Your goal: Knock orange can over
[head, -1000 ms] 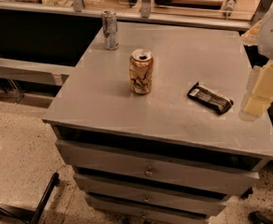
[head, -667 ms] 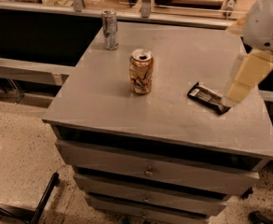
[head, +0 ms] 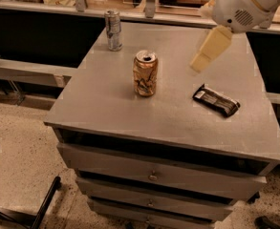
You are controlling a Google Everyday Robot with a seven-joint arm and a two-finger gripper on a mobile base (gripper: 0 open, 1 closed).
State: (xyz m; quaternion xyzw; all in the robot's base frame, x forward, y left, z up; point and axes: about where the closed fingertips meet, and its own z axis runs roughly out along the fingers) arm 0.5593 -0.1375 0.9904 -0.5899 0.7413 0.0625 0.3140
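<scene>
The orange can (head: 145,74) stands upright near the middle of the grey cabinet top (head: 106,99). It has a dented orange-gold body with dark markings and an open silver top. My gripper (head: 197,65) hangs above the cabinet top to the right of the can, well above the can's height, apart from it. The white arm (head: 242,6) comes in from the upper right.
A slimmer silver-grey can (head: 113,30) stands upright at the back left of the top. A dark wrapped snack bar (head: 216,100) lies right of the orange can, below the gripper. A counter runs behind. The cabinet has drawers (head: 151,176) below.
The arm has swung left and up from the right edge, so the gripper now hangs closer to the orange can. The cans and snack bar have not moved.
</scene>
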